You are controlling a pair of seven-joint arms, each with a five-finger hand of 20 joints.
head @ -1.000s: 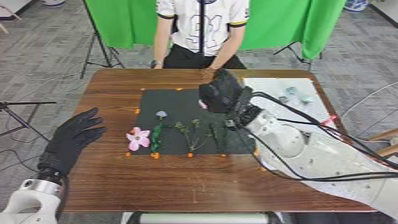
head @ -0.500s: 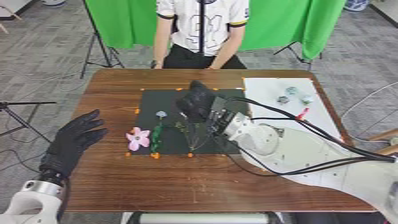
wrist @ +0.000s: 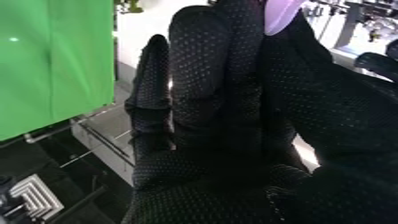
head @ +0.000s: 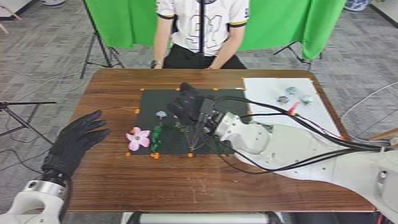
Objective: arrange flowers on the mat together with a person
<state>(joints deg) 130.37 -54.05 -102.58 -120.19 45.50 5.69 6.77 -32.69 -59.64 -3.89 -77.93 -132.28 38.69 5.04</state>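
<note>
My right hand (head: pixel 188 107) is over the upper middle of the black mat (head: pixel 154 99) in the head view. In the right wrist view, a pale purple petal (wrist: pixel 282 15) is pinched between the thumb and fingers of my right hand (wrist: pixel 209 115). A pink flower (head: pixel 138 139) lies at the mat's left side, beside a green leafy stem (head: pixel 156 138) with a blue-grey bloom (head: pixel 161 114) above it. Thin green stems (head: pixel 192 137) lie partly hidden under the right hand. My left hand (head: pixel 73 142) is at the table's left edge, its fingers relaxed.
A white sheet (head: pixel 262 89) on the right of the table holds small blue-green flowers (head: pixel 291 90). The right forearm and its black cables pass over this sheet and the mat's right side. Orange marks line the mat's edges.
My right hand has moved left across the mat, uncovering more of the white sheet, while its arm has swung over the mat's right part. The left hand has stayed almost still.
</note>
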